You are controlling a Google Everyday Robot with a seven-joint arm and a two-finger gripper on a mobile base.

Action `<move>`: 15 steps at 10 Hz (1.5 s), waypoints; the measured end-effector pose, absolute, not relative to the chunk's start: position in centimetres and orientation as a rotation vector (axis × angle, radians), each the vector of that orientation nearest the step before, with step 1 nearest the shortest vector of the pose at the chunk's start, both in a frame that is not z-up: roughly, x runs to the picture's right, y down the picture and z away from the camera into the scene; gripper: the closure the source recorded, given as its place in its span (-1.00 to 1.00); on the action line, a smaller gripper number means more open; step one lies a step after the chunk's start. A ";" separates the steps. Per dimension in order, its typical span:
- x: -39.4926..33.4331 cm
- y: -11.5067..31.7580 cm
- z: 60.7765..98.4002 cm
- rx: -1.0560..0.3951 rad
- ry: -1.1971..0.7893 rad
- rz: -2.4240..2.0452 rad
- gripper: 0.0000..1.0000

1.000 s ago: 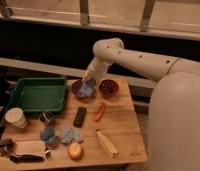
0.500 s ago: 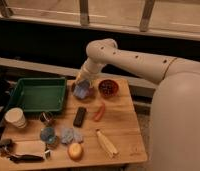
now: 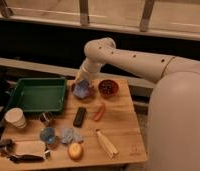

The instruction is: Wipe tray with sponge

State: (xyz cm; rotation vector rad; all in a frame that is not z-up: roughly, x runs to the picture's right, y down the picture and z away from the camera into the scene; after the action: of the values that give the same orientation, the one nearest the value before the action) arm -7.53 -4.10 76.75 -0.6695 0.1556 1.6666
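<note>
The green tray lies at the back left of the wooden table and holds nothing. A blue sponge hangs just right of the tray's right rim, above the table. My gripper hangs from the white arm and holds the sponge by its top. The sponge is lifted off the table.
A dark red bowl stands right of the sponge. A black remote, a red pepper, a banana, an orange fruit, a blue-grey crumpled cloth, two cans and a white cup lie in front.
The arm and gripper have shifted a little to the left, toward the tray. The blue sponge hangs slightly further left than a second ago.
</note>
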 end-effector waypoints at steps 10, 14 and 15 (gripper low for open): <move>-29.1 -6.8 78.7 -0.696 0.010 1.276 1.00; -29.0 -6.8 78.8 -0.694 0.013 1.276 1.00; -28.9 -6.8 78.8 -0.690 0.018 1.274 1.00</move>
State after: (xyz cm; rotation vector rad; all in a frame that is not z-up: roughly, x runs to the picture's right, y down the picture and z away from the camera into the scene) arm -28.92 -6.83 78.82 -0.6903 0.0184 1.2735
